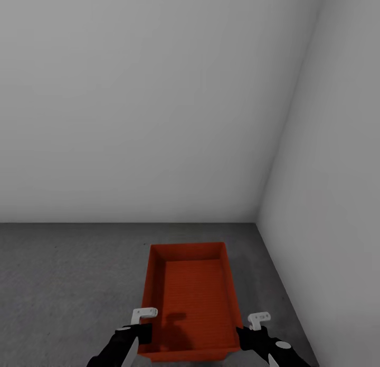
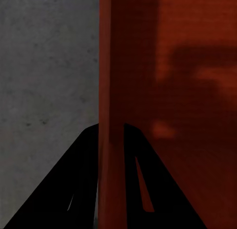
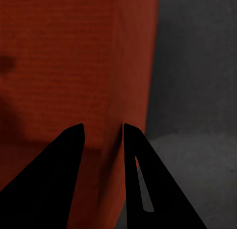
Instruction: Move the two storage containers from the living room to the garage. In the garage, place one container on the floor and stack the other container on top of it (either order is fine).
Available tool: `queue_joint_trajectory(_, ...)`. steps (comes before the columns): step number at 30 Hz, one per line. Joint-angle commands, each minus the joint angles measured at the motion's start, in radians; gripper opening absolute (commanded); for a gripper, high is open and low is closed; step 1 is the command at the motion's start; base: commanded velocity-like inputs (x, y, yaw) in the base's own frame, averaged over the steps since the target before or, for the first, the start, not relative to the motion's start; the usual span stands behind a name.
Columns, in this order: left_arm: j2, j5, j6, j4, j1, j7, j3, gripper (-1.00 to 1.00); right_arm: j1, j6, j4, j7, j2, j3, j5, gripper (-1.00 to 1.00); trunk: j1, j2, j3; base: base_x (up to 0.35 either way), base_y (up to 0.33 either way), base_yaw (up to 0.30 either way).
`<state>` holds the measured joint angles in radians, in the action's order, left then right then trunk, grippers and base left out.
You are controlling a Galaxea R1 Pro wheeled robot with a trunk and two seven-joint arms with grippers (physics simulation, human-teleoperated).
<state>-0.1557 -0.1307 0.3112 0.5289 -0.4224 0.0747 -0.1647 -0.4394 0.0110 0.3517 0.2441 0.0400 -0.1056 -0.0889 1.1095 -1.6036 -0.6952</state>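
One orange-red storage container [image 1: 191, 295], open-topped and empty, lies lengthwise in front of me over the garage's dark grey floor [image 1: 68, 282]. My left gripper [image 1: 141, 332] is shut on its left wall near the near corner. In the left wrist view the black fingers [image 2: 74, 189] straddle that thin wall [image 2: 106, 66]. My right gripper [image 1: 244, 335] is open at the right wall, and the right wrist view shows a gap between its fingers [image 3: 54, 174]. Whether the box rests on the concrete or hangs just above it, I cannot tell.
A plain pale grey wall [image 1: 132, 103] stands ahead and a second one [image 1: 338, 171] close on the right; they meet in a corner just beyond the box. Bare speckled concrete stretches away to the left.
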Motion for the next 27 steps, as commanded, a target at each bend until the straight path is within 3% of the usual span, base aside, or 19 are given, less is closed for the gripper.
queue_joint_trajectory(1,-0.002,0.013,-0.029,0.025,-0.001,0.002,-0.019,-1.0,0.001,0.001,-0.002,0.018,-0.014,-0.019,-0.009,-1.0,0.0,0.0,-0.001,0.0,0.0,0.0)
queue_joint_trajectory(17,-0.002,0.013,-0.029,0.025,-0.001,0.003,-0.02,-1.0,0.001,0.001,-0.002,0.018,-0.014,-0.017,-0.009,-1.0,0.0,0.0,-0.001,0.002,0.0,0.0)
queue_joint_trajectory(27,-0.001,0.012,-0.028,0.025,-0.001,0.004,-0.02,-1.0,0.001,0.001,-0.002,0.018,-0.014,-0.018,-0.009,-1.0,0.0,0.0,-0.001,0.134,0.0,0.0)
